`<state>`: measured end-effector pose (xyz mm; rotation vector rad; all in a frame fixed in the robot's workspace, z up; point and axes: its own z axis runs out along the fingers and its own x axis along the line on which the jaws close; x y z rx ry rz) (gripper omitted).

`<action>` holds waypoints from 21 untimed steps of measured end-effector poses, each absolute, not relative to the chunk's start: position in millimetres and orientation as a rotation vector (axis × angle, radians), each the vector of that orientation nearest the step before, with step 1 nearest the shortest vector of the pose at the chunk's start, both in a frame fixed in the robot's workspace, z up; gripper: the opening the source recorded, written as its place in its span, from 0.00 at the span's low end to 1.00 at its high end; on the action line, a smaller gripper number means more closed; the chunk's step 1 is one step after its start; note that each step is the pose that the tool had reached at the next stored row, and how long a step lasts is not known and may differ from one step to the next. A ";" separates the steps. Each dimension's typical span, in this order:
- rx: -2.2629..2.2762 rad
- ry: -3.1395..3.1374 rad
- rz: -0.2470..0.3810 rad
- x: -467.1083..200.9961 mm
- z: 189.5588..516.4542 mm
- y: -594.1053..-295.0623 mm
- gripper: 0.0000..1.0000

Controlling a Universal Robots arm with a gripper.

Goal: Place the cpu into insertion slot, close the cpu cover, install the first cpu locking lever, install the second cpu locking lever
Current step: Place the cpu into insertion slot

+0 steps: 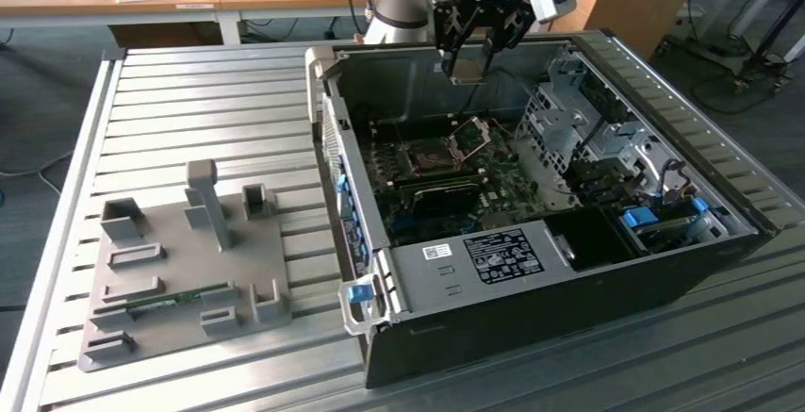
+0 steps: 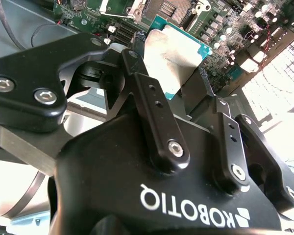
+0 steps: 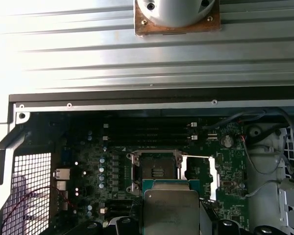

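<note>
Silvery-grey cpu (image 2: 174, 54) with teal rim, green motherboard (image 2: 88, 20), black jaws.

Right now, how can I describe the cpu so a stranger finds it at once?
Look at the open computer case, then the black gripper above its motherboard. The cpu is the flat square it grips: silvery top, teal rim, held in the air, unlike the dark socket below.

White lettering (image 2: 188, 211) on gripper (image 2: 170, 66), printed label (image 1: 503, 255) on case (image 1: 566, 310)
</note>
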<state>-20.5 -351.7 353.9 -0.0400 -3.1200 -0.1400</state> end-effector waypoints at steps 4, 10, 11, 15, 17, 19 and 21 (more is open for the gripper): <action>-0.040 -3.120 -0.140 -20.5 352.8 -351.7 0.54; -0.040 -3.120 -0.140 -20.5 351.9 -351.7 0.54; -0.040 -3.120 -0.140 -20.5 351.7 -351.7 0.54; -0.040 -3.120 -0.140 -20.5 351.3 -351.6 0.54; -0.040 -3.120 -0.140 -20.5 350.9 -351.7 0.54; -0.040 -3.120 -0.140 -20.6 350.9 -351.7 0.54; -0.040 -3.120 -0.140 -20.6 350.8 -351.7 0.54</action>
